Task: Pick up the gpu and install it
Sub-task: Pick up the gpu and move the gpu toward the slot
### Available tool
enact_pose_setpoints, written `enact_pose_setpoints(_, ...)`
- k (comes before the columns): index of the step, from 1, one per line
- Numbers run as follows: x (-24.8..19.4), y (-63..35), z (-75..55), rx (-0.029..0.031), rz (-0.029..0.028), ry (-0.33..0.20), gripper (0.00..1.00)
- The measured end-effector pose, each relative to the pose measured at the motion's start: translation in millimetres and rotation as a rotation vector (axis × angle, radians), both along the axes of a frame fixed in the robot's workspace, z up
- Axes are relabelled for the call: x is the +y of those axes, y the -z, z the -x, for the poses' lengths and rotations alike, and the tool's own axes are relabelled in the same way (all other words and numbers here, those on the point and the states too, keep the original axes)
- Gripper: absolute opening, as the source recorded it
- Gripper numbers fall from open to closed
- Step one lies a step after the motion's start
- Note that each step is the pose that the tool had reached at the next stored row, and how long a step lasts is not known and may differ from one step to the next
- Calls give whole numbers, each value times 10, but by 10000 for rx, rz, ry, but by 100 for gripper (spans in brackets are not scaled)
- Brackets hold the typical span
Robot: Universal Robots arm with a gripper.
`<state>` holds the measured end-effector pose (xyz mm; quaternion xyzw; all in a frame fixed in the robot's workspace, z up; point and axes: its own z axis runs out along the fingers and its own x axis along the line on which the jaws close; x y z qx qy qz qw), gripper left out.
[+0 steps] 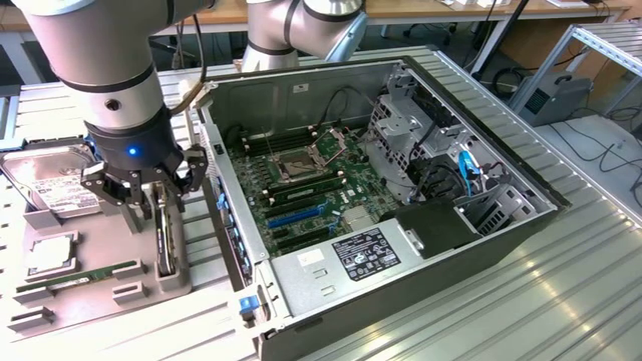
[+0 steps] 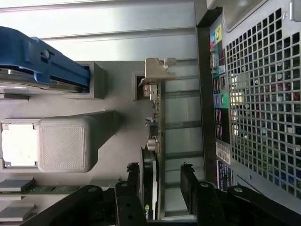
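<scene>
The gpu (image 1: 165, 242) is a thin black card standing on edge in a slot of the grey holder tray (image 1: 101, 304), at the exterior view's left of the open computer case (image 1: 482, 233). My gripper (image 1: 153, 214) has come down over the card's top edge. In the wrist view the gpu (image 2: 158, 136) runs edge-on, with its silver bracket (image 2: 157, 70) at the far end. The gripper (image 2: 161, 186) is open and straddles the card, one of its black fingers (image 2: 189, 184) on each side. A gap shows between the card and at least one finger.
On the tray lie a silver hard drive (image 1: 45, 180), a square processor (image 1: 50, 256) and a green memory stick (image 1: 80, 277). Inside the case the motherboard (image 1: 301, 188) shows a blue expansion slot (image 1: 296, 216). The case's perforated rear panel (image 2: 258, 94) stands close beside the gpu.
</scene>
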<state>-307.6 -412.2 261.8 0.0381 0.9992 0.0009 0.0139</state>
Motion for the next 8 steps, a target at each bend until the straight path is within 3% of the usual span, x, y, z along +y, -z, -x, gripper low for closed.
enact_pose_setpoints(8, 0, 52, 69, 1, 2, 2, 48)
